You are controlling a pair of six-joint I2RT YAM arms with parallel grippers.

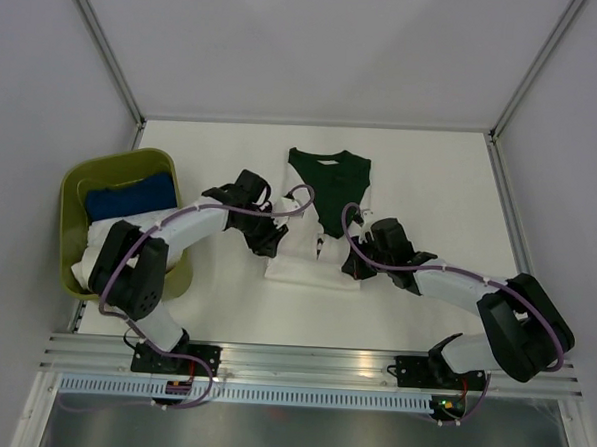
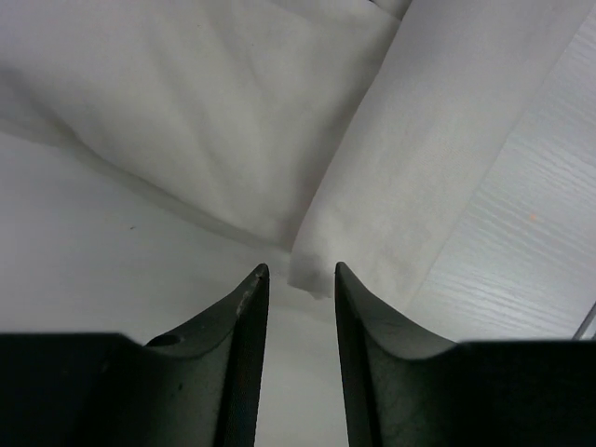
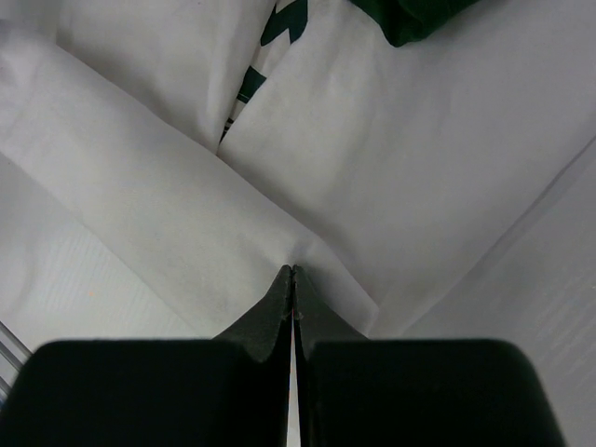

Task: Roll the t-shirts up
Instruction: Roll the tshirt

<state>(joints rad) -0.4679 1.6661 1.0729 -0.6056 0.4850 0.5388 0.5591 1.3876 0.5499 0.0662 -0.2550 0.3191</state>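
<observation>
My right gripper (image 3: 293, 270) is pinched shut on the near hem of the white t-shirt (image 1: 298, 267) mid-table (its own green shoulder part (image 1: 329, 180) lies folded over its far half); my left gripper (image 2: 300, 272), narrowly parted at the near-left corner, should bite equally deep before rolling.

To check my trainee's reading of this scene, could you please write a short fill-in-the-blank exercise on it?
1. The green shoulder part lies folded ___ the rest of the white shirt.
2. The left hand is ___, its tips near a corner of the white shirt.
3. The right hand is ___ at the white shirt's edge.
4. The cloth at the far end of the bin is ___.

Missing words: on; open; shut; blue.
</observation>
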